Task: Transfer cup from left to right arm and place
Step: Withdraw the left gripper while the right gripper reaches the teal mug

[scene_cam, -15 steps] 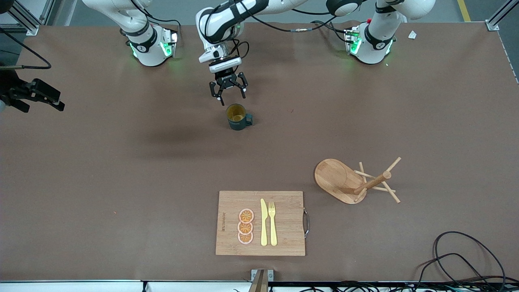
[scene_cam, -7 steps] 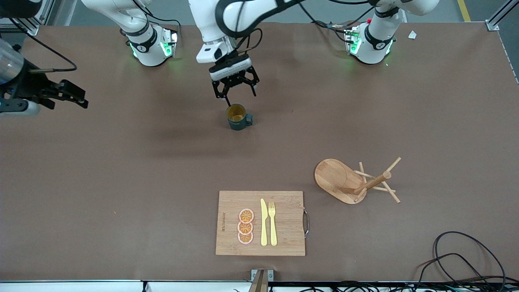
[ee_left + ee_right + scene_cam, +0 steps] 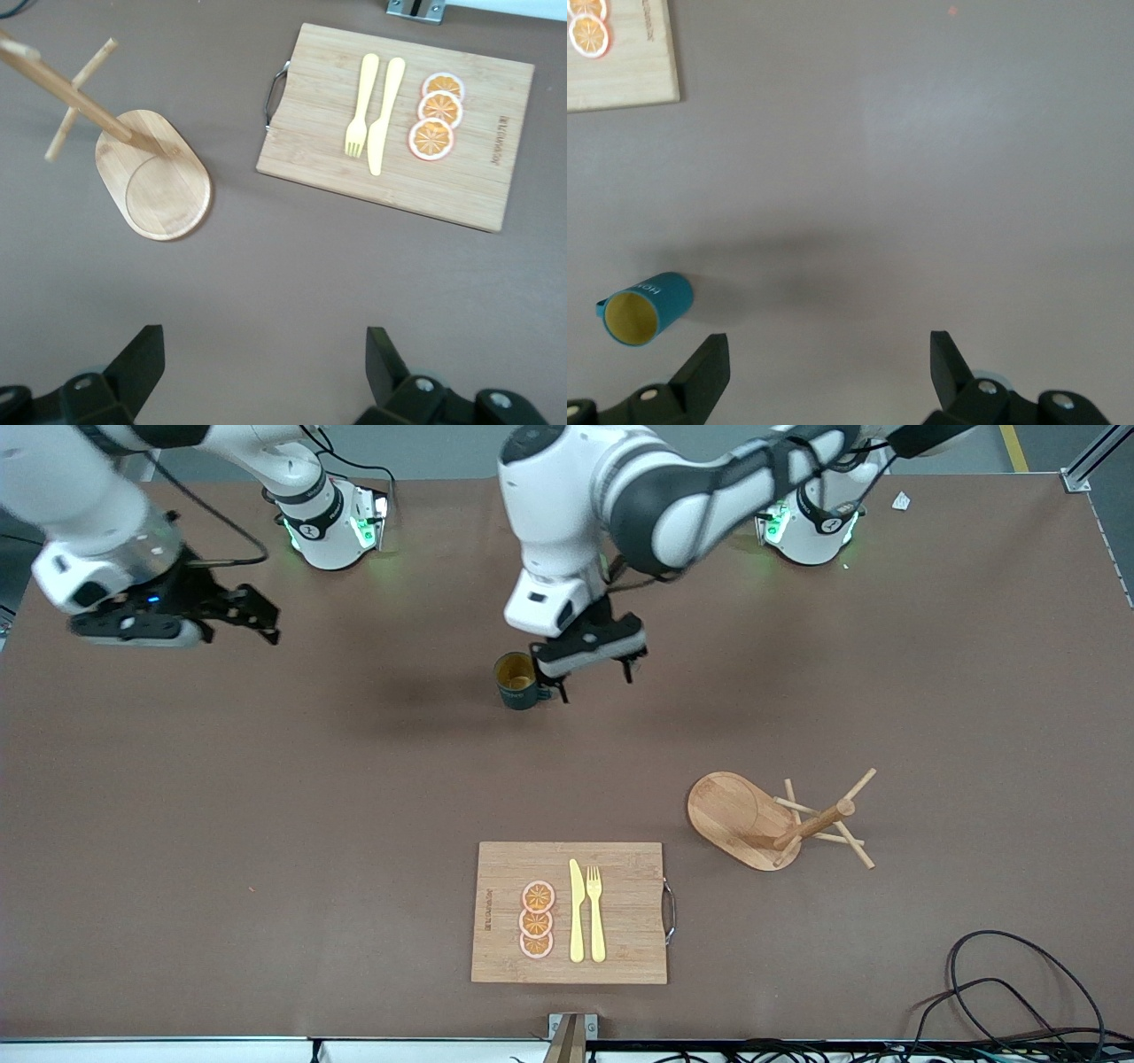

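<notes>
We see the small dark teal cup (image 3: pixel 516 681) with its yellowish-brown inside standing upright on the brown table (image 3: pixel 266 797), about midway between the two arms' ends and farther from the front camera than the bamboo cutting board (image 3: pixel 620 948). Its handle is partly hidden by the left arm's hand in the front view.

The left gripper (image 3: pixel 592 680) hangs high in the air, well clear of the cup, toward the left arm's end of the table, above bare tabletop. Its fingers are spread wide: in the left wrist view we see the two dark fingertips (image 3: pixel 137 354) well apart with only brown table between them. It holds nothing.

The right gripper (image 3: pixel 257 611) is up over the right arm's end of the table, well apart from the cup. Its fingers (image 3: pixel 709 359) also stand wide apart and empty in the right wrist view, where the cup (image 3: pixel 645 305) shows off to one side, outside the gap.

On the cutting board lie three round orange slices (image 3: pixel 537 919), a pale yellow knife (image 3: pixel 576 911) and a pale yellow fork (image 3: pixel 595 912). The wooden peg rack with an oval base (image 3: pixel 740 819) sits toward the left arm's end, nearer the front camera than the cup.
</notes>
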`<state>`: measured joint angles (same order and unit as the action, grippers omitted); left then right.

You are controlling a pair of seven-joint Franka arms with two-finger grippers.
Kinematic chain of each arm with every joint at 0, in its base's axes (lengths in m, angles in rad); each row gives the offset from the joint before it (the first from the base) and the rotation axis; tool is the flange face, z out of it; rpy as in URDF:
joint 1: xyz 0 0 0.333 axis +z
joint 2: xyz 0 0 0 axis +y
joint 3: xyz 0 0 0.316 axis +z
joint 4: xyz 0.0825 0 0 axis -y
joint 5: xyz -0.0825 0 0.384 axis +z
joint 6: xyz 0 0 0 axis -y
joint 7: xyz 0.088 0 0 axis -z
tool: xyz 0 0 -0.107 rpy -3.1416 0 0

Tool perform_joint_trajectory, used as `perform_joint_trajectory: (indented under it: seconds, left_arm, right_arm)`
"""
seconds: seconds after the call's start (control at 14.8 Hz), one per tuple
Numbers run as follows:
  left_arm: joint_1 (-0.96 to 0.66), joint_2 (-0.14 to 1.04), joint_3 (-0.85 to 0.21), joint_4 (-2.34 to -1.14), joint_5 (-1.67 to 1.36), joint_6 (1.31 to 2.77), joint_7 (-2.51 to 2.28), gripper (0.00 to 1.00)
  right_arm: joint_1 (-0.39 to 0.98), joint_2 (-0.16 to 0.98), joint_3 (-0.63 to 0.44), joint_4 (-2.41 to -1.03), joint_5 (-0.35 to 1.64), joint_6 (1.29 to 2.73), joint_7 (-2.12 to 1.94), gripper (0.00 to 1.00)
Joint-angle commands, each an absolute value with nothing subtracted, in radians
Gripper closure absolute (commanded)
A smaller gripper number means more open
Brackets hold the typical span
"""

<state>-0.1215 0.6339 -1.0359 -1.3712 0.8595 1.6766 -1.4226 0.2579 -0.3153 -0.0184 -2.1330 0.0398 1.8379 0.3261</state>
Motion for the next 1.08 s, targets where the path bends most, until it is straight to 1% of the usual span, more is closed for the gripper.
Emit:
perform_joint_trajectory:
  seconds: [0.0, 0.2, 0.34, 0.54, 0.68, 1.01]
  left_arm:
    - [-0.066, 0.634, -1.051, -1.387, 0.816, 1.698, -1.349, 0.00]
    - [-0.017, 0.632, -1.054, -1.387, 0.789, 1.698, -1.295, 0.00]
    - [0.000, 0.621, -1.046, -1.382, 0.749, 1.698, -1.235, 0.00]
    - [0.051, 0.586, -1.037, -1.381, 0.651, 1.694, -1.177, 0.00]
    - [0.057, 0.549, -0.956, -1.376, 0.568, 1.697, -1.083, 0.00]
    - [0.031, 0.422, -0.694, -1.379, 0.329, 1.729, -0.815, 0.00]
  right_arm:
    - [0.311, -0.403, 0.032, -2.255, 0.049, 1.893, 0.478, 0.00]
    - [0.376, -0.388, 0.106, -2.284, 0.049, 1.953, 0.616, 0.00]
    - [0.418, -0.341, 0.118, -2.293, 0.049, 2.018, 0.673, 0.00]
    - [0.477, -0.227, 0.117, -2.295, 0.049, 2.152, 0.736, 0.00]
    - [0.529, -0.148, 0.117, -2.293, 0.048, 2.244, 0.796, 0.00]
    - [0.594, -0.023, 0.115, -2.292, 0.035, 2.338, 0.836, 0.00]
